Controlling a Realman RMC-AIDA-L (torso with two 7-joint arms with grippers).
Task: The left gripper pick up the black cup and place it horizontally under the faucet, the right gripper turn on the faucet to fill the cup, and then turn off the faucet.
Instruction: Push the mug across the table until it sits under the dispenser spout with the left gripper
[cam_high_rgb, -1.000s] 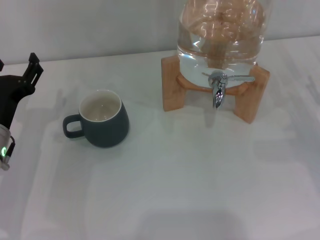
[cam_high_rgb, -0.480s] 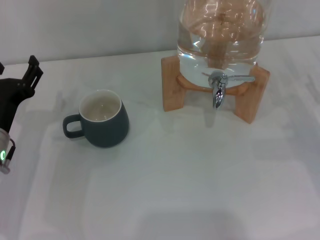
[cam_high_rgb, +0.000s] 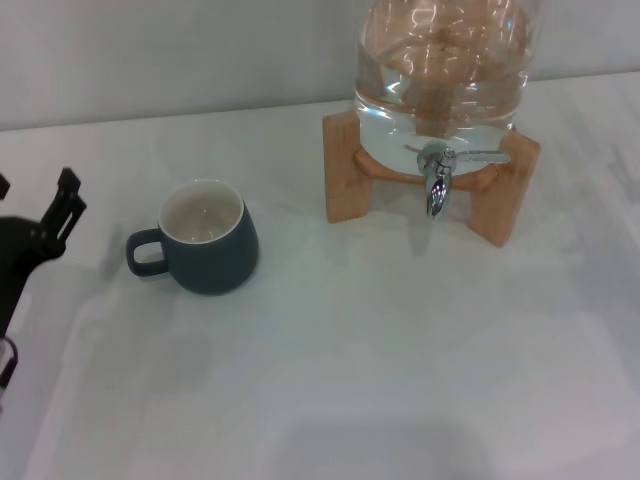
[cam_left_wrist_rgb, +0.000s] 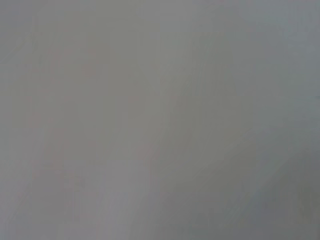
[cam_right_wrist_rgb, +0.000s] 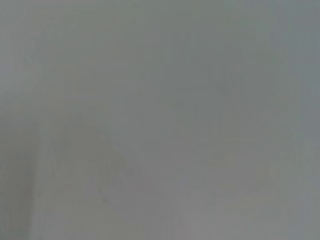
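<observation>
I see the black cup (cam_high_rgb: 207, 238) standing upright on the white desk (cam_high_rgb: 380, 350), left of centre in my head view, its cream inside showing and its loop handle turned toward the robot's left. Nothing touches it.

Off to the cup's left, near the edge of the view, sits the left pincer (cam_high_rgb: 40, 215). One finger (cam_high_rgb: 68, 205) rises clear and dark over the desk, pointing away from the robot; the other is cut by the frame edge, with only a sliver showing. The gap between the two looks wide, so I read the pincer as apart and holding nothing. It is near the cup's handle side but well short of touching it.

Toward the far right of the desk stands the wooden stand (cam_high_rgb: 345, 170) carrying the glass dispenser (cam_high_rgb: 440, 60), which holds water. The faucet (cam_high_rgb: 438, 175) juts from its front between the stand's legs, spout down, its flat lever lying level and pointing to the robot's right. The cup is well apart from the faucet, not under it.

The right pincer is not in my head view. Both wrist views give me only plain pale surface.
</observation>
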